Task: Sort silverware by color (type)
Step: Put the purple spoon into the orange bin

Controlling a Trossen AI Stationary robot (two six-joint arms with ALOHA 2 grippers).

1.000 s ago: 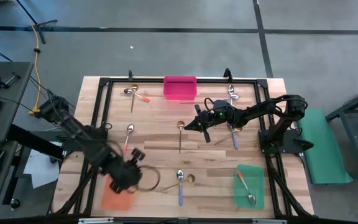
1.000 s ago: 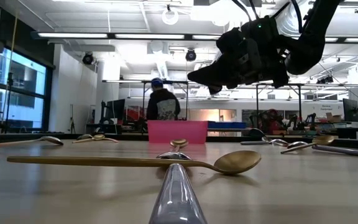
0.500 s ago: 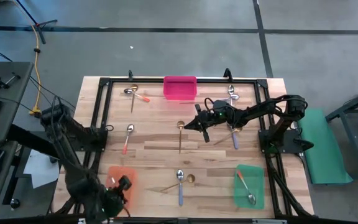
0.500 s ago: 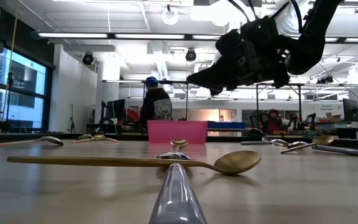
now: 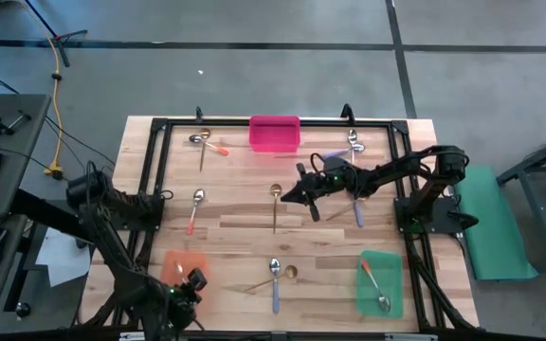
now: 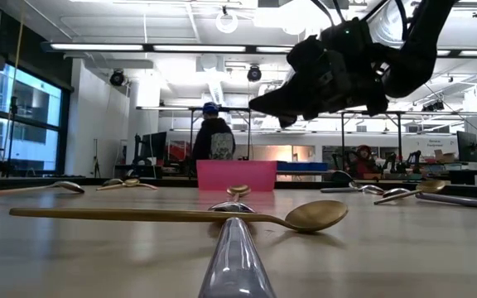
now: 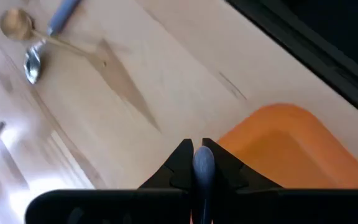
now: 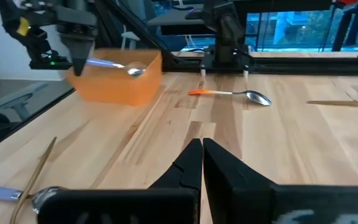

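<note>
**Left gripper (image 5: pixel 190 281) clamped on a silver spoon with a blue-purple handle (image 8: pixel 114 65) at the deep orange bin (image 5: pixel 180 264).**
The handle is pinched between the fingers and the bowl points out over the bin, so this arm is nearest. A second ago it sat farther in over the bin. The right gripper (image 5: pixel 292 196), closed and empty, hovers mid-table beside a slim gold spoon (image 5: pixel 274 204), hardly shifted.

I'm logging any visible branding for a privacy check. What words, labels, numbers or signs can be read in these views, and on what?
None can be read.
Deep orange bin, pink bin, flat green tray, wooden table: no print shows.
Person's dark top in the room behind: pale patch on the back, too blurred to read.
</note>
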